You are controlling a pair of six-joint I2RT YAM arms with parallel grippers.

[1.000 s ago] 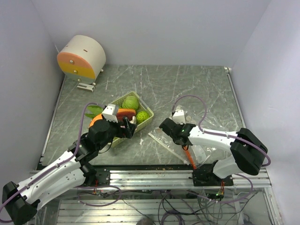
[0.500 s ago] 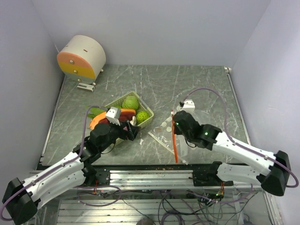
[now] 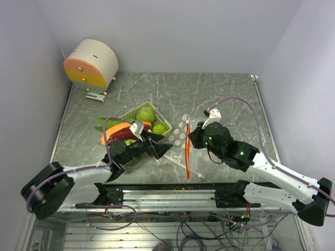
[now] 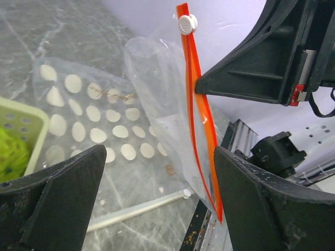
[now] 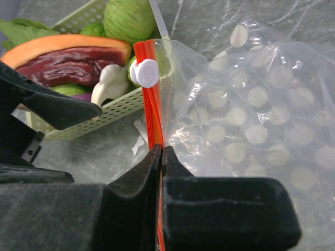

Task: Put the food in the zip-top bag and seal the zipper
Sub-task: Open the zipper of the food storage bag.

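The clear zip-top bag (image 3: 180,137) with white dots hangs by its orange zipper strip (image 3: 187,154), which stands on end. My right gripper (image 3: 190,138) is shut on that strip (image 5: 152,104), just below the white slider (image 5: 145,72). My left gripper (image 3: 158,148) is open, level with the bag, and the strip (image 4: 201,115) hangs just inside its right finger (image 4: 261,204). The food lies in the pale-green basket (image 3: 166,135): bumpy green balls (image 3: 146,114), an orange and red piece (image 5: 73,55) and green leaves (image 3: 104,123).
A round white and orange device (image 3: 90,63) stands at the back left. The aluminium rail (image 3: 172,196) runs along the table's near edge. White walls close in the back and both sides. My right gripper's black body (image 4: 261,68) fills the left wrist view's upper right.
My right gripper has lifted the bag by its zipper strip and carried it back and left. My left arm has swung its open gripper right, up to the bag.
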